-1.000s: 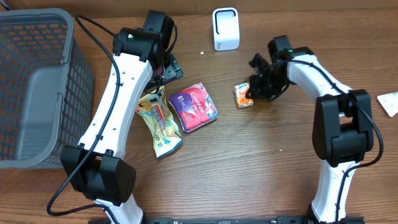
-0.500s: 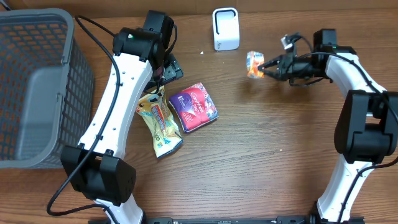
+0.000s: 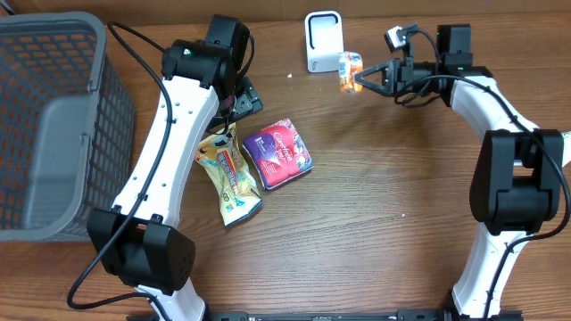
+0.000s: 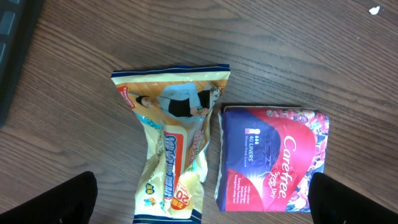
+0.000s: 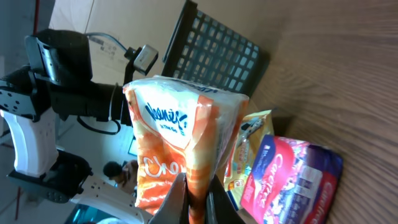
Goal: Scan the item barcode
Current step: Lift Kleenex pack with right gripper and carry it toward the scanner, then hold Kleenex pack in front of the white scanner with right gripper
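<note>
Right claw [image 3: 363,78] is clamped tight on one end of the little orange snack packet [image 3: 350,69], holding it up off the worktop [image 3: 375,223] right beside the white scanner [image 3: 323,41]. Packet looks super light and crinkly, just soft film. Pinching that crimped edge seems the way to go; squeeze the middle and I'd guess the barcode wrinkles. Left claw [image 4: 209,200] hangs wide apart, holding nothing, above the yellow snack bag [image 4: 174,143] and Carefree pack [image 4: 273,158].

Gray basket [image 3: 109,125] cut off at the overhead view's left edge
</note>
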`<state>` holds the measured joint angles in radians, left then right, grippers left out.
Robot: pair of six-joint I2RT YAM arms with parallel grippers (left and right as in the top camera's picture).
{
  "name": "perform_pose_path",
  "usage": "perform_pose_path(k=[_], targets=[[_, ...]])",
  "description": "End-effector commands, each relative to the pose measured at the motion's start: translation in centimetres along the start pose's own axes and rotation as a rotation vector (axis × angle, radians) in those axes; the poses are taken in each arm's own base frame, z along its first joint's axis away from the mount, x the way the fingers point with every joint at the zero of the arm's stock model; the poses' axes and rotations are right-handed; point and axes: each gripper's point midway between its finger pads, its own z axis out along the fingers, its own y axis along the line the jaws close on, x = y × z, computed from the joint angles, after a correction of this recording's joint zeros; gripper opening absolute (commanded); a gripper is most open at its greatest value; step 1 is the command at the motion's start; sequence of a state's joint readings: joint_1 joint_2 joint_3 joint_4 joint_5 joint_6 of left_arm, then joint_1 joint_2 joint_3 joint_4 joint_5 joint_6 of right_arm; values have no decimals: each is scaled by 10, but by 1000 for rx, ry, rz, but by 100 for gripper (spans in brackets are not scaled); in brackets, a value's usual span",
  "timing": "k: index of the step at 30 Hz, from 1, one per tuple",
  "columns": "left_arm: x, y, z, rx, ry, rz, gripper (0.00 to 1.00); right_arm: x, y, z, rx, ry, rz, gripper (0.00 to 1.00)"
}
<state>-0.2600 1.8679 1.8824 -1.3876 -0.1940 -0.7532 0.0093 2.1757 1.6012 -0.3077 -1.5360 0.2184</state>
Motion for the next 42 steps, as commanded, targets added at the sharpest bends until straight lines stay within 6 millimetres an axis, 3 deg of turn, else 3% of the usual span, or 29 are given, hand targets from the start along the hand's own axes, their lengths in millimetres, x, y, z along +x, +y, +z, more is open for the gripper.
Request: perform_pose_path(k=[1, 13, 16, 23, 27, 28, 29, 32, 36, 38, 42], targets=[[2, -1, 4, -4, 10, -6, 100, -3, 17, 8, -39, 30, 67, 4], [2, -1, 4, -4, 10, -6, 99, -6, 19, 10, -40, 34, 65, 4], [2, -1, 4, -4, 10, -6, 100, -10, 12, 10, 3, 11, 65, 4], [2, -1, 4, -4, 10, -6, 100, -35, -66, -9, 447, -200, 131, 4], [2, -1, 4, -4, 10, -6, 99, -32, -116, -42, 784, -302, 206, 4], [2, -1, 4, -4, 10, -6, 100, -31, -132, -60, 945, -336, 215, 4], [2, -1, 4, -4, 10, -6, 100, -32, -135, -66, 1003, -335, 196, 4], [2, -1, 4, -4, 10, -6, 100, -45, -135, -85, 1241, -312, 56, 4], [2, -1, 4, -4, 10, -6, 100, -73, -120, -93, 1500, -303, -161, 4], [2, -1, 4, -4, 10, -6, 100, -87, -110, -90, 1621, -285, -299, 4], [2, -1, 4, -4, 10, -6, 100, -111, -87, -62, 1790, -177, -648, 4]])
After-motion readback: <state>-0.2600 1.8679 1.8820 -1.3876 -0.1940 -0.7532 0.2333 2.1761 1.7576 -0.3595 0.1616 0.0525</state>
